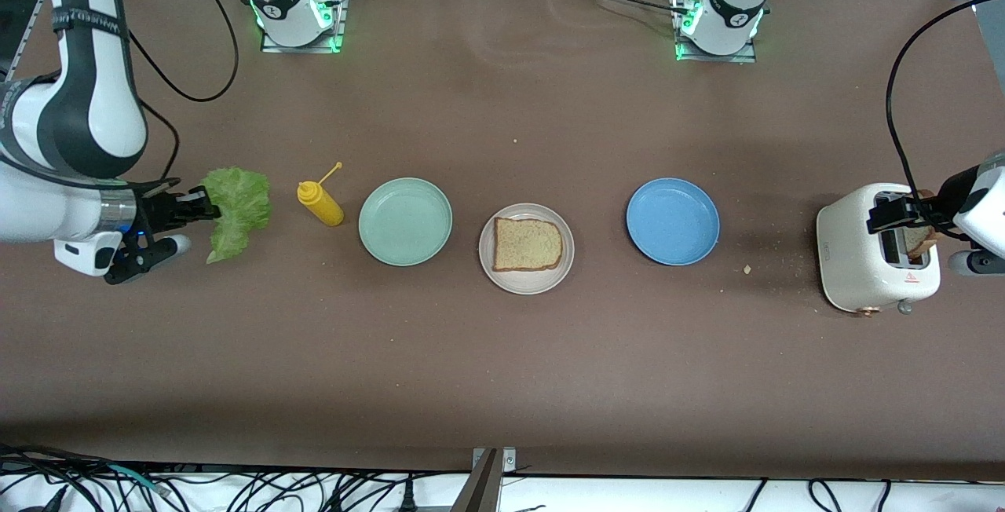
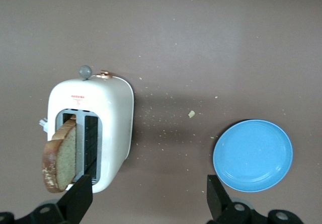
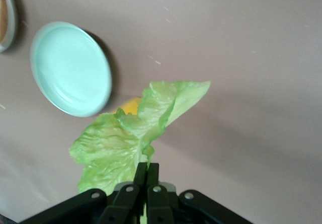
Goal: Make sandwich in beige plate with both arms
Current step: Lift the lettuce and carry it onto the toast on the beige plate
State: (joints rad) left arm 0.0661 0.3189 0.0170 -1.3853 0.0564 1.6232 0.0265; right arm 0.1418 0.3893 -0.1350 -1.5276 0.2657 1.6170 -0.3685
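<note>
The right gripper [image 1: 206, 208] is clamped on the edge of a ruffled lettuce leaf [image 1: 235, 210], fingers pinched together on it, held up over the table at the right arm's end. Past the leaf from this gripper come a yellow mustard bottle [image 1: 320, 202], then the mint-green plate [image 1: 405, 221], then the beige plate [image 1: 526, 249], which carries one slice of brown bread [image 1: 527, 244].

The left gripper [image 2: 148, 196] hangs over the white toaster [image 1: 877, 257] with its fingers spread wide and nothing between them. A second bread slice [image 2: 60, 157] leans out of one toaster slot, close by one open finger. The blue plate [image 1: 673, 221] lies empty, well away from this gripper toward the beige plate.

Risks, as I judge them: the lettuce is gripped only by a thin margin, so it could tear or slip free in transit. Hanging loose, it could also brush the mustard bottle and tip it as it is carried toward the beige plate. It may land crumpled or half off the bread. At the toaster, the tilted slice may not sit squarely between the fingers. A closing finger could then crush the crust, or a lift could drag the toaster.

Count: three plates, two bread slices, one lettuce leaf, one mustard bottle, one toaster, two grippers.
</note>
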